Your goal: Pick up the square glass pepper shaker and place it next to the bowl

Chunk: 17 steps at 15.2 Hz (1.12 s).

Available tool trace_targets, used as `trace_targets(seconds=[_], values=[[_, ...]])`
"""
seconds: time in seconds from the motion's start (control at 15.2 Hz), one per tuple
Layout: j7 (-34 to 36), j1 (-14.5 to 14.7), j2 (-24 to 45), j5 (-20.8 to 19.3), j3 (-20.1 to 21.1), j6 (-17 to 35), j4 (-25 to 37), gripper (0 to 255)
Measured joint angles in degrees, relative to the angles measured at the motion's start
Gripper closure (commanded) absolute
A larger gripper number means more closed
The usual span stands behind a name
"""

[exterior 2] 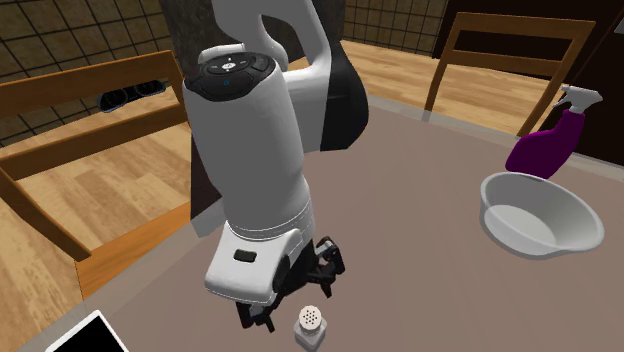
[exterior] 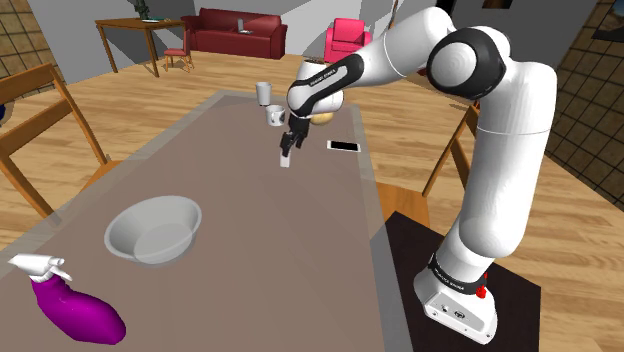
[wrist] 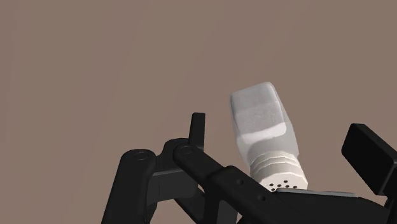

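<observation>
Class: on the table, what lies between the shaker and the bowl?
Nothing: only bare brown table top runs from the white shaker to the grey bowl, as the shoulder view shows.

Cut off by shoulder view's btm edge: stand (exterior: 405,270); half-hidden behind arm (exterior: 400,60) there: small orange-ish obj. (exterior: 323,117), too small to name; likewise too small to make out: items on far wooden table (exterior: 135,25). In 2nd ext. view, cropped at btm edge: pepper shaker (exterior 2: 310,326) base and phone (exterior 2: 85,338); mostly masked by white wrist housing (exterior 2: 260,250): gripper (exterior 2: 290,292); partly behind bowl (exterior 2: 540,215): spray bottle's lower body. In wrist view, hidden behind gripper's black linkage: shaker's cap end; clipped at pic's edge: one finger (wrist: 372,156).
</observation>
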State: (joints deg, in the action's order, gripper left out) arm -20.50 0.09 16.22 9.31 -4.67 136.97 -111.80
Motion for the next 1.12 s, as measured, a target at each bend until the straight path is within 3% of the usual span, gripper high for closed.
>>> trace_targets(seconds=[0.66, 0.73, 1.12], values=[[-0.38, -0.01, 2.74, 0.61, 0.33, 2.61, 0.16, 0], [-0.38, -0.01, 2.74, 0.61, 0.33, 2.61, 0.16, 255], [-0.39, -0.02, 2.72, 0.61, 0.31, 2.62, 0.16, 255]])
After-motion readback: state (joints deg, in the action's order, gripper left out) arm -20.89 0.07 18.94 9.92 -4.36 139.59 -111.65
